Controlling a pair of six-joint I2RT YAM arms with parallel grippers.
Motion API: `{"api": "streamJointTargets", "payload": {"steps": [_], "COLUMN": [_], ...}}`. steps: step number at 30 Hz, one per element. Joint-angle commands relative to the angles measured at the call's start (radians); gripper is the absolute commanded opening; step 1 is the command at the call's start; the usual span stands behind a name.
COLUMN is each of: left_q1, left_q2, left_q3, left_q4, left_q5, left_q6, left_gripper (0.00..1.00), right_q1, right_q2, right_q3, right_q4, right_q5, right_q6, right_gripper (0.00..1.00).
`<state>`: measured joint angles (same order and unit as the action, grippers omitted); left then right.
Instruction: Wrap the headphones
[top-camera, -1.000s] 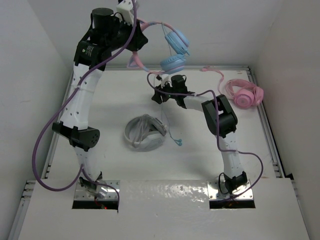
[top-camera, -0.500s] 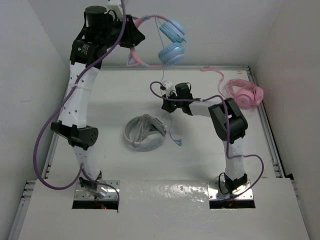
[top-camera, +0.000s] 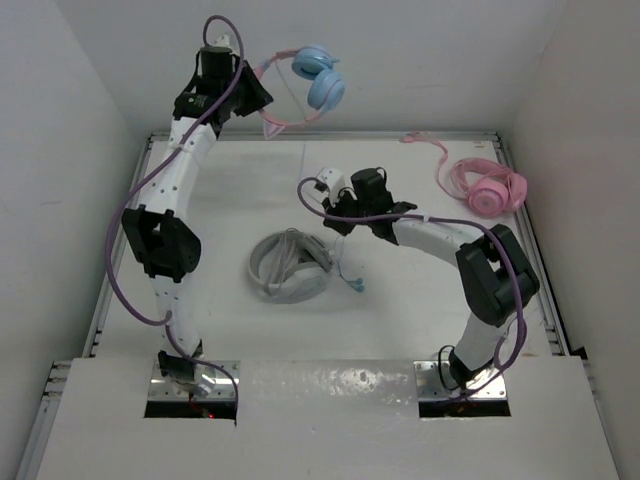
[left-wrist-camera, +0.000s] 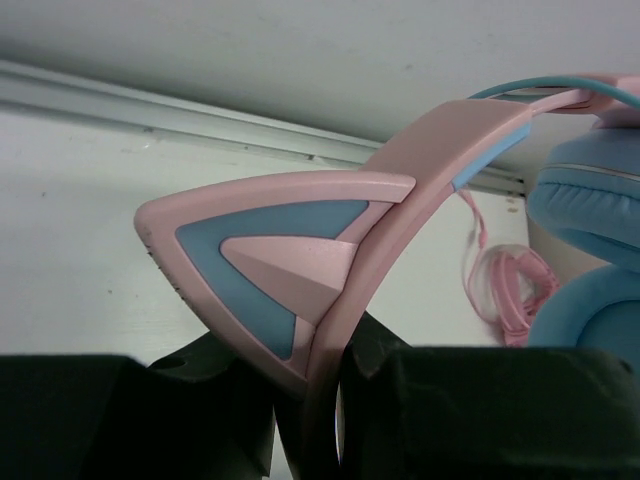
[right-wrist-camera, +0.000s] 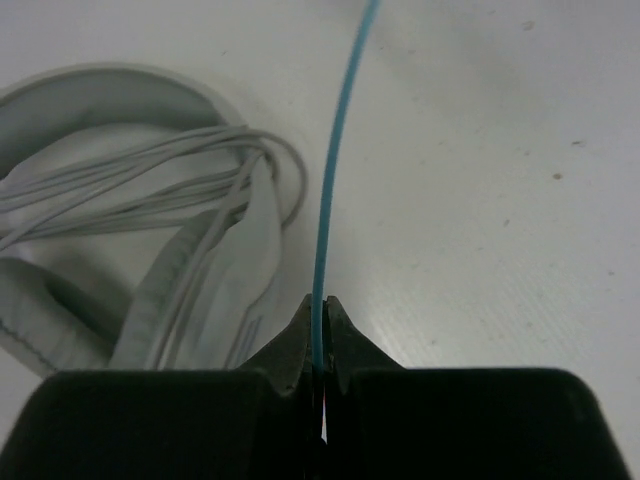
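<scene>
The headphones (top-camera: 318, 80) hang in the air near the back wall, two light blue ear cups (left-wrist-camera: 592, 230) under a pink headband with a cat ear (left-wrist-camera: 290, 250). My left gripper (top-camera: 256, 98) is shut on that headband, which runs between its jaws (left-wrist-camera: 325, 400). The thin light blue cable (right-wrist-camera: 335, 180) drops from the headphones toward the table. My right gripper (top-camera: 338, 220) is shut on this cable, and in the right wrist view the cable is pinched at the fingertips (right-wrist-camera: 320, 322). The cable's plug end (top-camera: 357, 287) lies on the table.
White-grey headphones (top-camera: 290, 265) with their own wound cable lie mid-table, just left of my right gripper (right-wrist-camera: 150, 230). All-pink headphones (top-camera: 485, 188) sit at the back right, their cable trailing along the back edge. Walls enclose the table on three sides.
My right gripper has closed on the light blue cable and its elbow has swung right. My left arm has carried the headphones left and toward the back wall.
</scene>
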<state>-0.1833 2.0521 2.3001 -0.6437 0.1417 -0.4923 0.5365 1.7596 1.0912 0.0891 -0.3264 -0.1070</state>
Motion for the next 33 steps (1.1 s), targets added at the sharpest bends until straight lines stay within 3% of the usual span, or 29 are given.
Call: {"api": "streamJointTargets", "payload": {"steps": [1, 4, 9, 18, 23, 26, 33], "left_q1": [0.005, 0.018, 0.018, 0.018, 0.019, 0.024, 0.027], "left_q2": [-0.044, -0.030, -0.018, -0.001, 0.002, -0.010, -0.047], "left_q3": [0.004, 0.007, -0.016, -0.084, -0.080, -0.047, -0.037], "left_q4": [0.160, 0.187, 0.234, 0.372, 0.394, 0.354, 0.306], "left_q5": [-0.060, -0.088, -0.250, -0.467, -0.472, -0.383, -0.306], "left_q6": [-0.094, -0.104, -0.052, 0.109, 0.153, 0.163, 0.169], "left_gripper": [0.00, 0.00, 0.00, 0.00, 0.00, 0.00, 0.00], "right_q1": [0.054, 0.138, 0.232, 0.273, 0.276, 0.267, 0.234], "right_q2": [-0.043, -0.060, -0.141, -0.383, -0.425, -0.425, -0.371], "right_q3": [-0.008, 0.004, 0.033, -0.019, -0.016, -0.051, -0.042], "right_q4": [-0.091, -0.198, -0.324, -0.296, -0.347, -0.325, -0.302], "right_q5": [-0.005, 0.036, 0.090, 0.116, 0.220, 0.323, 0.329], "right_q6": [-0.036, -0.092, -0.138, -0.141, -0.178, -0.198, -0.149], "right_gripper": [0.00, 0.00, 0.00, 0.00, 0.00, 0.00, 0.00]}}
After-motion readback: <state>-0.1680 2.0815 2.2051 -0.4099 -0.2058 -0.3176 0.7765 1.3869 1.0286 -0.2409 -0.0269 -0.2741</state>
